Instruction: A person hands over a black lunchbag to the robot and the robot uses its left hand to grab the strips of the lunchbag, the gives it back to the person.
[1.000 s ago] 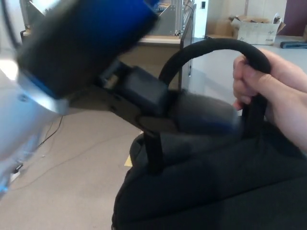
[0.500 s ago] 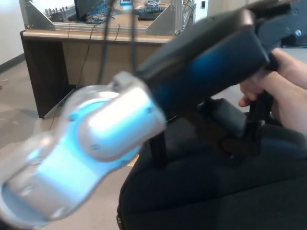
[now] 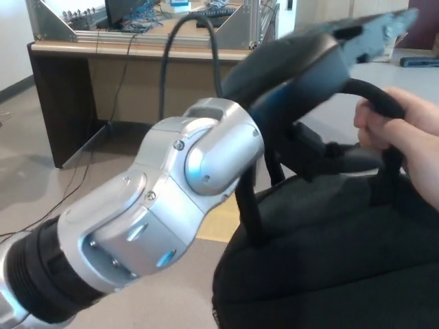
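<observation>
The black lunchbag [image 3: 329, 260] fills the lower right of the head view. Its strap [image 3: 248, 205] rises from the bag, passes behind my hand and comes out at the right, where a person's hand [image 3: 405, 130] grips it. My left hand [image 3: 309, 68] reaches in from the lower left on a silver forearm [image 3: 171, 205] and sits inside the strap loop. It is open: one finger [image 3: 377, 27] stretches out above the strap and another [image 3: 326, 152] lies below it. The middle of the strap is hidden by the hand.
A wooden workbench [image 3: 137, 75] with metal framing and cables stands behind on the left. A cardboard box [image 3: 405, 41] lies on the grey table at the far right. A black cable [image 3: 164, 75] loops up above my arm.
My left forearm has swung down and left while the hand came down inside the strap loop. The bag and the person's hand have shifted slightly to the right.
</observation>
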